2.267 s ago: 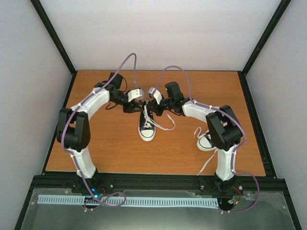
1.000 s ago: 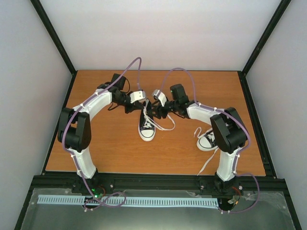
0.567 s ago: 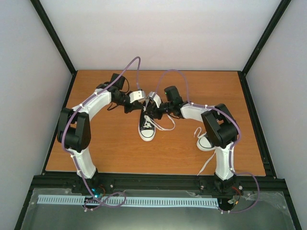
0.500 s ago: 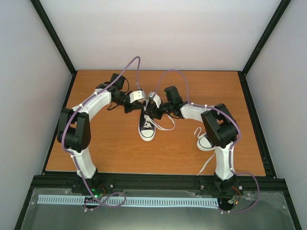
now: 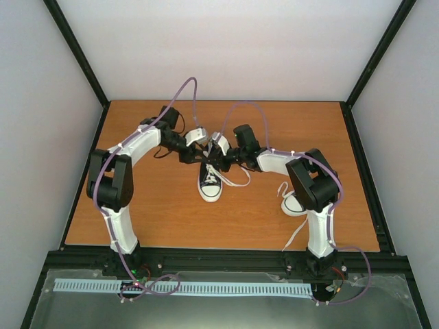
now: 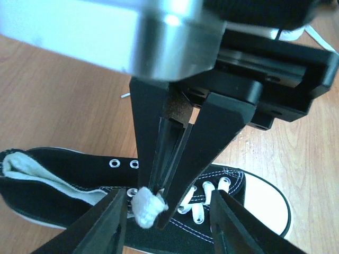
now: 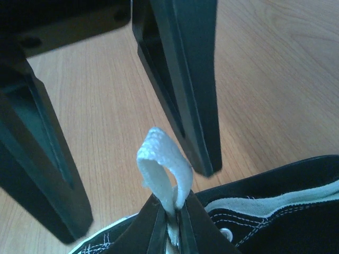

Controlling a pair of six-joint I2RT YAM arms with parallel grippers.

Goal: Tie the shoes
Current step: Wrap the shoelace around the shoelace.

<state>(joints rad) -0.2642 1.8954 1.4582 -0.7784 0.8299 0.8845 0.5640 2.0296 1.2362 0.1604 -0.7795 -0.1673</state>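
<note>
While your right gripper (image 7: 169, 214) pinches the lace loop (image 7: 161, 164): do not move it.
Left gripper (image 7: 142, 200), fingers (image 7: 185, 79) apart: close on loop top.

1. A robotics lab test cell: black frame posts (image 5: 77, 51) rise at the far corners.
2. Plain pale walls (image 5: 226, 48) enclose a wooden table (image 5: 158, 219).
3. The left arm (image 5: 120, 229) and right arm (image 5: 317, 236) are bolted to a black rail (image 5: 219, 260) at the near edge.

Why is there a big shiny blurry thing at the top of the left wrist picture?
Left wrist view: the silver metal part sits close to the lens, so it blurs and catches glare. Right wrist view: the lace loop is sharp, the left gripper's fingers softer.
</note>
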